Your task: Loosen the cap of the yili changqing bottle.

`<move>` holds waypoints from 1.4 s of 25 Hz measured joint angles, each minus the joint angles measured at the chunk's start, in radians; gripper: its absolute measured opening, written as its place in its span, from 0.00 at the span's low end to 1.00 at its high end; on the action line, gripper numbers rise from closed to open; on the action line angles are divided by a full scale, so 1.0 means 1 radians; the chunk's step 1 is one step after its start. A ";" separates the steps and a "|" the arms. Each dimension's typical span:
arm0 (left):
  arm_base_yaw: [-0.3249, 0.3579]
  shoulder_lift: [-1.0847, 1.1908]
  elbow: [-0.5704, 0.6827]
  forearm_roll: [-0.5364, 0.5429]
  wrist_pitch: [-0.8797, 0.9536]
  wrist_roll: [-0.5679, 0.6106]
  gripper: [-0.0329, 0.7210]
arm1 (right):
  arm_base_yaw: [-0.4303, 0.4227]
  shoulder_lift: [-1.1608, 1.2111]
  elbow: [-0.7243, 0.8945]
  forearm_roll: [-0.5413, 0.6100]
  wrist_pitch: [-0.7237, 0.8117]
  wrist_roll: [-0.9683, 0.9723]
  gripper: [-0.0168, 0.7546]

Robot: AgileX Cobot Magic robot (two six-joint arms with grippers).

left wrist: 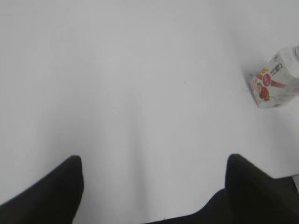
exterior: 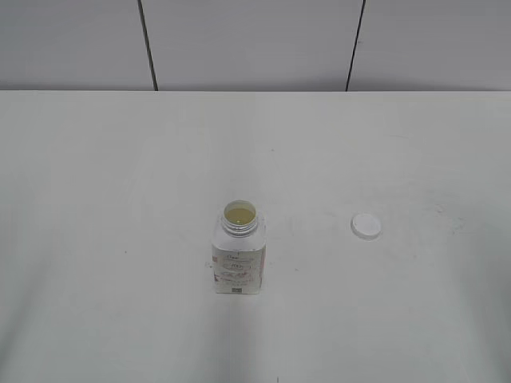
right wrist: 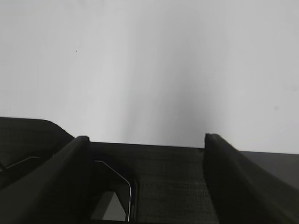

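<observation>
Cap (exterior: 366, 226) off, lying right of open bottle (exterior: 238, 251) mid-table; task looks done. Left gripper (left wrist: 154, 182), right gripper (right wrist: 145, 149) both spread, empty.

A: Where does the exterior view sit?

B: High at the front, slanting down over the tabletop (exterior: 120, 199) toward the back wall, the yili changqing bottle (exterior: 239, 251) near centre.

A: And the left wrist view?

B: Low over the tabletop; the bottle lies at its right edge, the one thing both views share.

A: The right wrist view?

B: Probably close above bare tabletop, beyond its own jaws; the bottle lies outside it.
</observation>
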 joint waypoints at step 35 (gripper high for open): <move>0.000 -0.184 0.000 -0.010 0.000 0.000 0.79 | 0.001 -0.523 0.003 0.005 -0.008 0.004 0.78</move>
